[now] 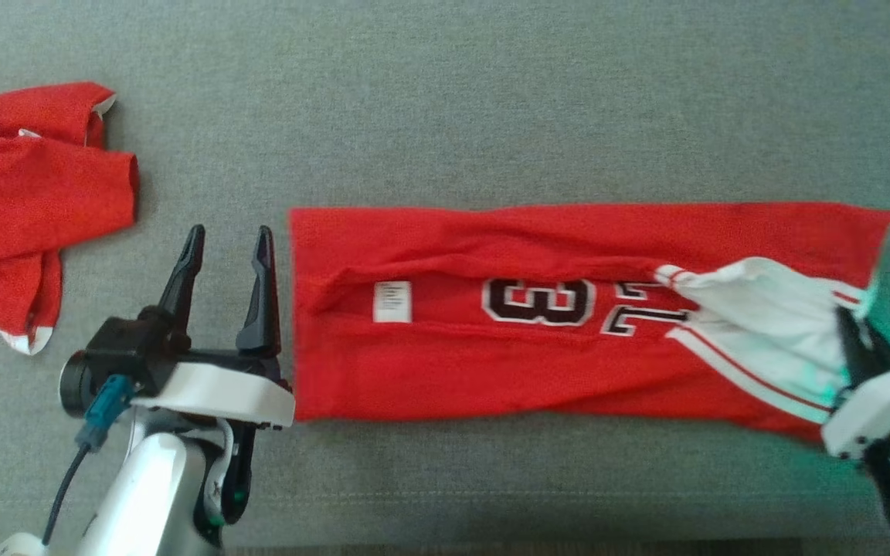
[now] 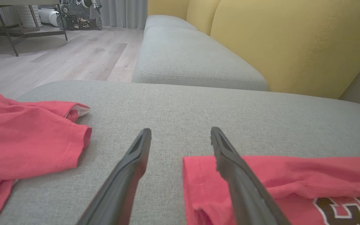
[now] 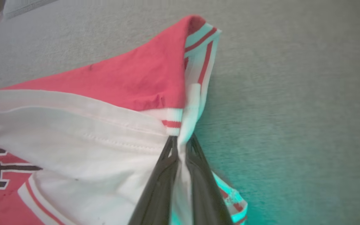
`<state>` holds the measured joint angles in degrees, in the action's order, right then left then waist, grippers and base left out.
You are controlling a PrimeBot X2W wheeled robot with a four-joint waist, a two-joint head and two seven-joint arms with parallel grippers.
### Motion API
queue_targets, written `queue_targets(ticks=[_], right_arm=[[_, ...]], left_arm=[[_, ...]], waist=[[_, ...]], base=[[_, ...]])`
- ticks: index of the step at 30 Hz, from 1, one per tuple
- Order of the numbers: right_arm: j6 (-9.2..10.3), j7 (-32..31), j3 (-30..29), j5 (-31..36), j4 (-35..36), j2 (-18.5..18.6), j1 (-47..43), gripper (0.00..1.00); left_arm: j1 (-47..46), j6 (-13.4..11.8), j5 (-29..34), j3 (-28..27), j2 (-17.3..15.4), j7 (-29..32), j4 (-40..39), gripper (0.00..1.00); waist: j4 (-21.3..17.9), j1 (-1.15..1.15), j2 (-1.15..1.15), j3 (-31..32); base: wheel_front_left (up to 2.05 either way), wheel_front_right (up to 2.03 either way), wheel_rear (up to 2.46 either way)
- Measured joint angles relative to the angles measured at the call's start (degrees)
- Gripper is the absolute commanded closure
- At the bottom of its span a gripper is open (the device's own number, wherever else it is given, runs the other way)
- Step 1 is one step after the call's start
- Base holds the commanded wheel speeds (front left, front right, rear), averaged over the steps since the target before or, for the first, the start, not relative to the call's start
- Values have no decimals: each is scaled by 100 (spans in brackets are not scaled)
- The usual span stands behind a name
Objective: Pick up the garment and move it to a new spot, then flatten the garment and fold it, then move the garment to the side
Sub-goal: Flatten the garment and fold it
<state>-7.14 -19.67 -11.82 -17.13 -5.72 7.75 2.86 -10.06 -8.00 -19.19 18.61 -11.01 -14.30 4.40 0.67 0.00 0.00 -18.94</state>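
The garment is a red jersey with black-and-white numbers and white striped trim, folded into a long band across the grey cushion. My right gripper is shut on the white trim at the band's right end, and the cloth rises slightly there. My left gripper stands open just off the band's left edge. In the left wrist view its right finger overlaps the red hem, and nothing sits between the left gripper's fingers.
A second red garment lies bunched at the far left of the cushion. The left wrist view shows a yellow backrest, another grey seat and wooden floor beyond.
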Motion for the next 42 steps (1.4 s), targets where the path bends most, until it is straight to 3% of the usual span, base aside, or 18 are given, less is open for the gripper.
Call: queue_targets(ticks=[7,10,17,23,27,31,42], right_arm=[[0,-55,-808,64,302,292,-202,100],[0,-135,-842,64,535,375,-274,100],[1,-768,-170,-235,1851,268,-239,100],[1,-1330,1009,-871,2625,-70,-172,100],[1,-1368,1722,-1091,2483,-218,-10,100],[2,-1152,2470,-1301,1871,-361,132,100],[2,366,3370,-1792,-91,-417,742,100]], left_arm=[[17,52,44,-65,46,0,1,0],[58,56,44,-104,53,0,3,0],[244,97,45,-129,99,0,73,0],[277,148,46,-109,125,0,127,0],[276,182,102,-75,147,0,148,0],[273,199,104,-51,167,0,153,0],[222,223,147,-64,221,0,156,0]], waist=[[-11,0,0,95],[-28,0,0,152],[-87,0,0,387],[-42,0,0,535],[44,0,0,557],[197,0,0,541],[502,0,0,278]], base=[[0,0,0],[0,0,0],[0,0,0],[0,0,0],[0,0,0],[0,0,0],[0,0,0]])
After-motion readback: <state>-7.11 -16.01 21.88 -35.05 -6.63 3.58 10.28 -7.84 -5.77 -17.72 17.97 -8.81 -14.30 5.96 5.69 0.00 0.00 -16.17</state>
